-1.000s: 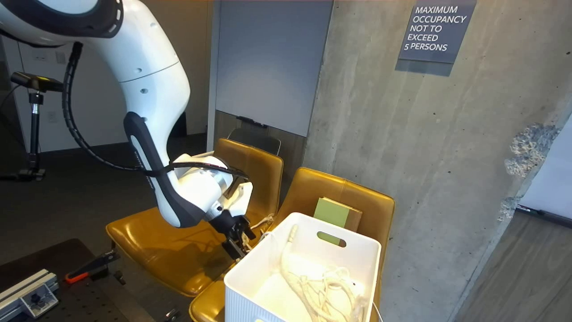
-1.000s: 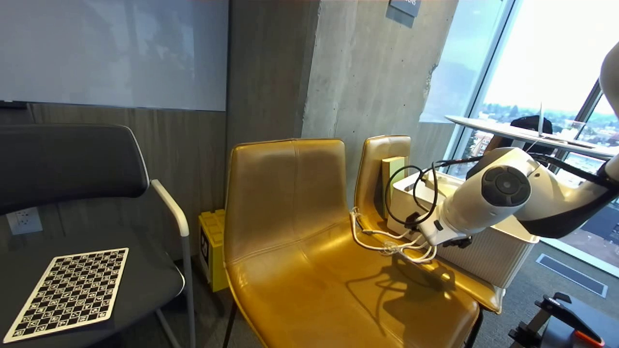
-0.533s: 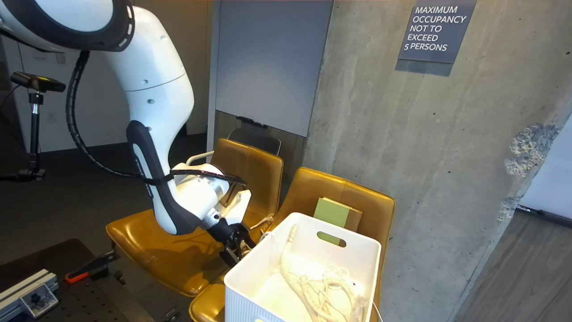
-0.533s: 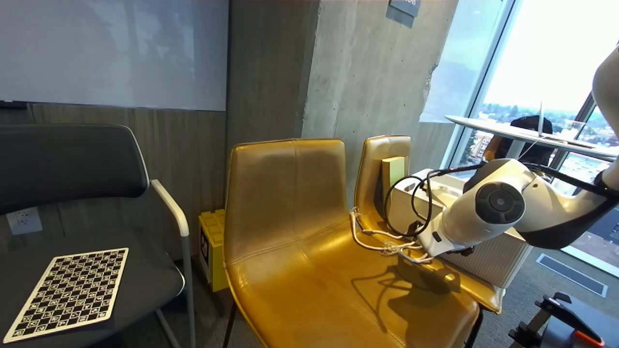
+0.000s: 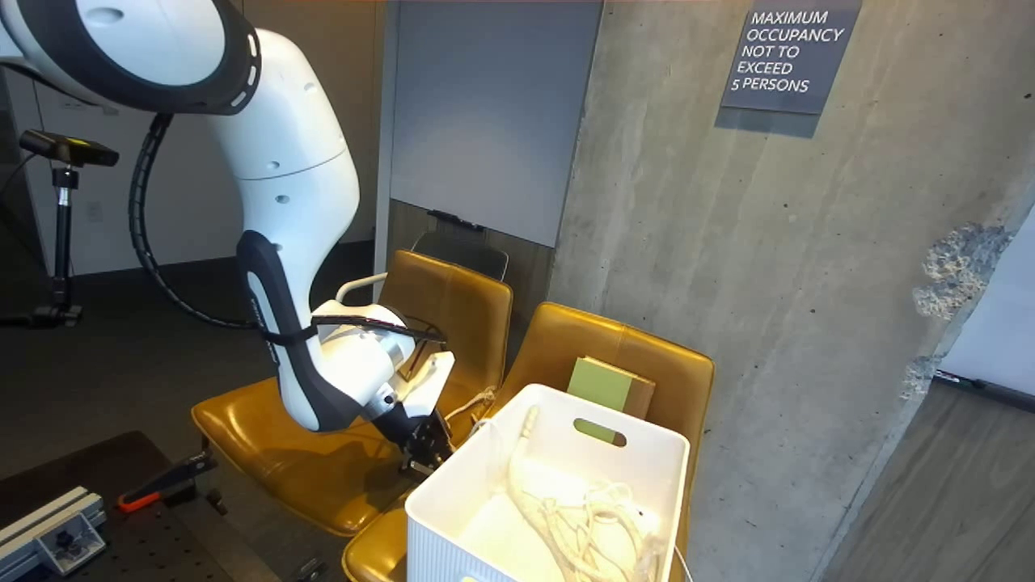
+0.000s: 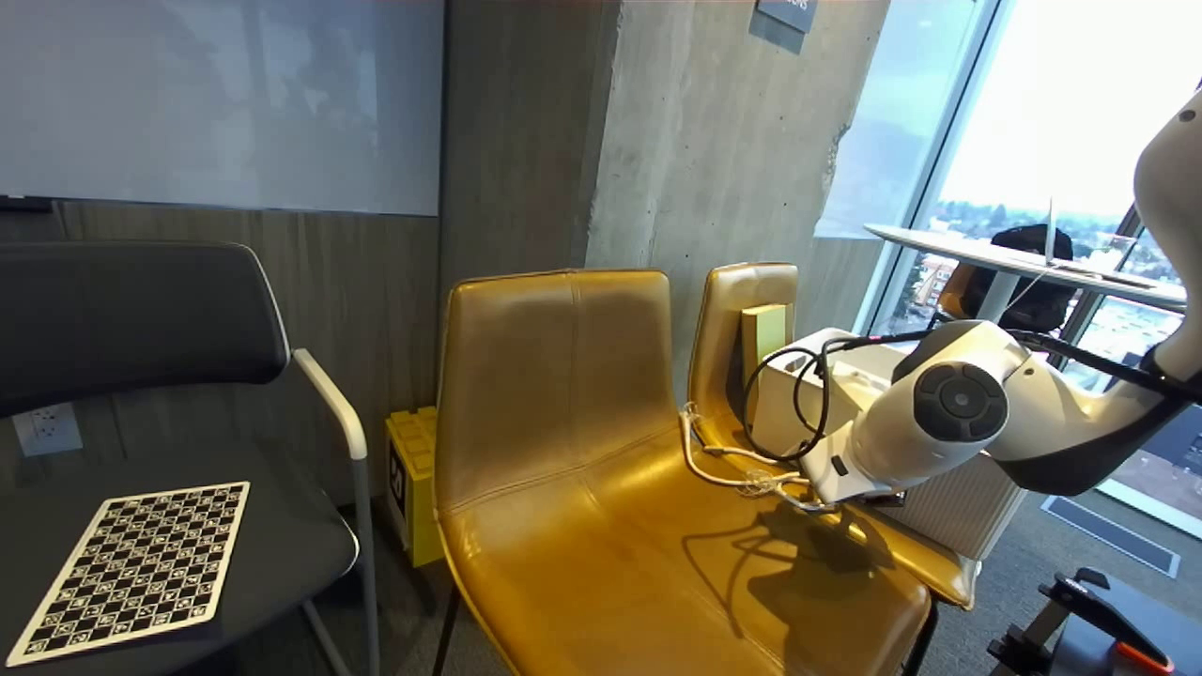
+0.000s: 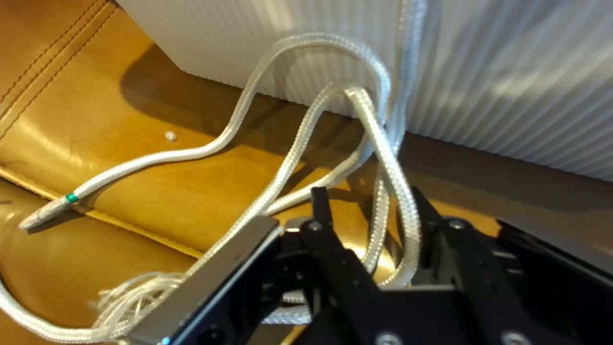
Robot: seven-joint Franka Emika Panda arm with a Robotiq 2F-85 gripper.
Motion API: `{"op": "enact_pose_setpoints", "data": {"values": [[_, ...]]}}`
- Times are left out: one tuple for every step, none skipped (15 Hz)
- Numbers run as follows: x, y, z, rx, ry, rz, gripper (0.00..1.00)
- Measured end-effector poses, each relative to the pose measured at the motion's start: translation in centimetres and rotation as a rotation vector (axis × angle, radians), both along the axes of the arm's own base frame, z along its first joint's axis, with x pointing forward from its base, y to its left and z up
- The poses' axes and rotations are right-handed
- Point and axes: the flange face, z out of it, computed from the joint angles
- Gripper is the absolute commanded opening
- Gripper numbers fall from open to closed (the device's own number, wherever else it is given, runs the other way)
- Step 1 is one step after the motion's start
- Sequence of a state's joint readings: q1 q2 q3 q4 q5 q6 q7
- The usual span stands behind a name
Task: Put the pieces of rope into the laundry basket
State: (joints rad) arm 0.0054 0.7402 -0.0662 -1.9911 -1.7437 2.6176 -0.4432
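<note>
End effector (image 7: 369,206) stands released, fingers (image 7: 322,211) apart, close beside the laundry basket (image 5: 445,550), with a bend of white rope (image 7: 391,163) between them. This rope sprawls across the seats of two tan chairs (image 6: 582,563), outside the basket; one strand rises beside its ribbed wall. Cream rope (image 5: 566,541) lies looped inside.

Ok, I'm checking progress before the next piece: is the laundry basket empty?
No, an exterior view shows pale rope lying inside the laundry basket.
</note>
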Motion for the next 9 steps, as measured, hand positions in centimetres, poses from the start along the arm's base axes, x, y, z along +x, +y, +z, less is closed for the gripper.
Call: {"op": "enact_pose_setpoints", "data": {"values": [[0.2,0.3,0.1,0.008,-0.011,-0.006,0.05],[0.4,0.6,0.3,0.016,-0.023,-0.010,0.01],[0.7,0.9,0.5,0.025,-0.035,-0.016,0.00],[1.0,1.2,0.8,0.036,-0.054,-0.025,0.00],[1.4,1.6,1.4,0.050,-0.075,-0.039,0.00],[1.9,2.1,2.2,0.072,-0.100,-0.067,0.01],[2.4,2.7,3.3,0.098,-0.123,-0.099,0.01],[3.0,3.5,4.8,0.128,-0.148,-0.132,0.01],[3.5,4.3,6.5,0.158,-0.174,-0.163,0.01]]}}
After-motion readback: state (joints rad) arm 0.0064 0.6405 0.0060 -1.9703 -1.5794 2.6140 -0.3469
